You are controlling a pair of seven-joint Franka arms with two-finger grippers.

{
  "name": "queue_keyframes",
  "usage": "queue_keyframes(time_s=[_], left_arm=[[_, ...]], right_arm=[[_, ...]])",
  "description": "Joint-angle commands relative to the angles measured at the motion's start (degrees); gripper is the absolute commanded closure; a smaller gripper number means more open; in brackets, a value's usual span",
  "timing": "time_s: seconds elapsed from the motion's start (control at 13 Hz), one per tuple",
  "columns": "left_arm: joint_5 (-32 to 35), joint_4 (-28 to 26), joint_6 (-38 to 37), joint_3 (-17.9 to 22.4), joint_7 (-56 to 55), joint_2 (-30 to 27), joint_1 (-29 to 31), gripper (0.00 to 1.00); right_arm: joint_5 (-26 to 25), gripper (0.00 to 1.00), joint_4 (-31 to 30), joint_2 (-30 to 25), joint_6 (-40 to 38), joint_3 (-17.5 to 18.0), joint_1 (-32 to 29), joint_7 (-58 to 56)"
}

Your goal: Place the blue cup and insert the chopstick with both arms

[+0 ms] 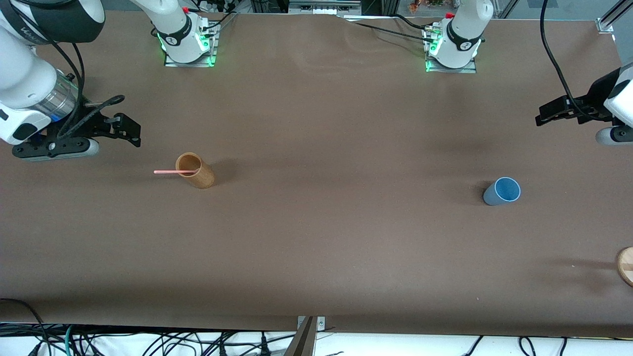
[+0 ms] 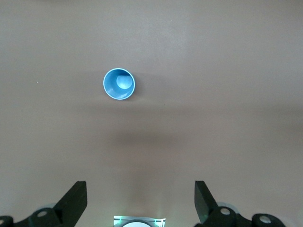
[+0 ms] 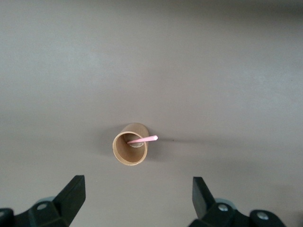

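Observation:
The blue cup [image 1: 502,191] stands upright on the brown table toward the left arm's end; the left wrist view shows its bright blue inside [image 2: 119,84]. The pale pink chopstick [image 1: 175,172] rests with one end in a tan wooden cup [image 1: 195,171] and leans out over its rim; both also show in the right wrist view, the chopstick [image 3: 142,140] and the tan cup [image 3: 130,150]. My left gripper [image 1: 544,114] [image 2: 140,189] hangs open and empty over bare table, apart from the blue cup. My right gripper [image 1: 129,131] [image 3: 138,187] hangs open and empty over bare table, apart from the tan cup.
A round wooden object [image 1: 626,265] sits partly out of view at the left arm's end, nearer the front camera than the blue cup. The arm bases [image 1: 188,47] [image 1: 452,52] stand at the table's back edge. Cables [image 1: 148,341] lie below the front edge.

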Motion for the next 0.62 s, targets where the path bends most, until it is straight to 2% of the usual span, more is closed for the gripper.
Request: queue_keyframes(time_s=[0.0, 0.54], left_arm=[[-0.9, -0.2, 0.4, -0.6, 1.5, -0.2, 0.8, 0.00], [-1.0, -0.2, 0.3, -0.6, 1.5, 0.2, 0.8, 0.00]], right_arm=[[0.1, 0.00, -0.4, -0.4, 0.5, 0.8, -0.9, -0.7], [0.6, 0.00, -0.8, -0.3, 1.1, 0.6, -1.0, -0.8]])
